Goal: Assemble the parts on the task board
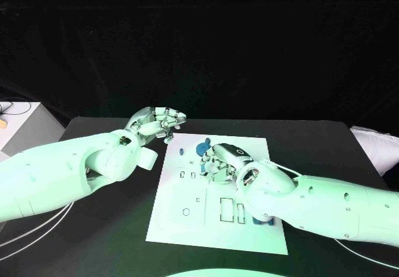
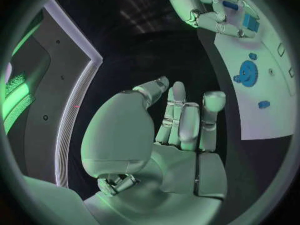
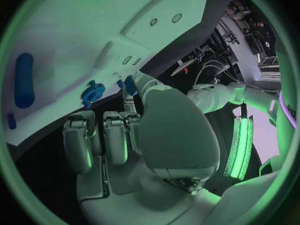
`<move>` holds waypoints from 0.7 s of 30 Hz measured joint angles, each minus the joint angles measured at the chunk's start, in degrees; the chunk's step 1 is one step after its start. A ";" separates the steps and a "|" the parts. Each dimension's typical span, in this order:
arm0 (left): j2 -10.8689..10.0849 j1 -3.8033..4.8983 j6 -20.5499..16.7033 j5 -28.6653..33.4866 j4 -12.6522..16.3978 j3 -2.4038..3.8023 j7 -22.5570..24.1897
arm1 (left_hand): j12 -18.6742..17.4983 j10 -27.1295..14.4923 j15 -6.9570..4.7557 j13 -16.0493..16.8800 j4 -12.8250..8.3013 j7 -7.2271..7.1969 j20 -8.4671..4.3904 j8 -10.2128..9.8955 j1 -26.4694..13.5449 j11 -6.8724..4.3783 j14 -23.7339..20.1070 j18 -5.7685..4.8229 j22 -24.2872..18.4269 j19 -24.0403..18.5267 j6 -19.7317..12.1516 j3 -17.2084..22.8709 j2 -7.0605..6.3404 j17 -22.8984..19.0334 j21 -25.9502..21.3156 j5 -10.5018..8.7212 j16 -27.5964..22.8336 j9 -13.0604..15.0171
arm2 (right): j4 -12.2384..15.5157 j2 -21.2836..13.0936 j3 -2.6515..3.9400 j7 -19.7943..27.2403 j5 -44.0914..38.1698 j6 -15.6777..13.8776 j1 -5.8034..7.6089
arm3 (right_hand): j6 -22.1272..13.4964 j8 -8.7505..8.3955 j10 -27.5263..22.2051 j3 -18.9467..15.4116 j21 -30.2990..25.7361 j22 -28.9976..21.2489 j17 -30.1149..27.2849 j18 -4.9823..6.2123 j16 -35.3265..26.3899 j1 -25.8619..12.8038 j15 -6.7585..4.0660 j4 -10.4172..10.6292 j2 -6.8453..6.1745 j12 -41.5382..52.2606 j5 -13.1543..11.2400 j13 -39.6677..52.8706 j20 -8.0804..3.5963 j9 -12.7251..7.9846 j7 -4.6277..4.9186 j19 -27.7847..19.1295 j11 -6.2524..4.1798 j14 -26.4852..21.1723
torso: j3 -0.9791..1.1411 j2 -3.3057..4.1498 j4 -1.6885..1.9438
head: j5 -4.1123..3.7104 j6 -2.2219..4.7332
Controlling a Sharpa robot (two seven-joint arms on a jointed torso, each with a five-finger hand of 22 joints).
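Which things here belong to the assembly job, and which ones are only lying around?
Job:
board
blue gear
small blue part
right hand, over the board
left hand, beside the board

Lying about:
white box, left of the table
white cloth, at the right

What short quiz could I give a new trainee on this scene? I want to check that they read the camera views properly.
1. True or false: the left hand holds a blue part.
2. Which hand is over the task board? A) the left hand B) the right hand C) both
3. Fill in: the large round blue part lying on the board beside the right hand is shaped like a ____.

Key:
1. False. Its fingers hold nothing, and it is off the board, past the far left corner.
2. B.
3. Gear.
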 measured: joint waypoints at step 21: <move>0.07 -0.02 1.70 -5.19 0.17 0.00 -3.34 | 25.93 13.86 -0.91 28.52 0.55 -1.63 -1.34 2.68 -0.57 -1.24 5.22 -3.51 17.74 12.93 0.51 0.55 0.03 8.61 9.14 0.00 6.74 1.95 | -3.55 3.65 -0.04 -2.52 -5.63 -0.04 -2.29 | -0.05 0.20 0.00 0.15 -0.01 -0.01 -0.01 0.00 0.00 -0.62 0.00 0.17 -0.59 0.00 -0.01 -0.01 0.01 1.67 -0.15 0.00 0.00 0.00 | 0.00 0.18 0.09 | 0.66 -1.04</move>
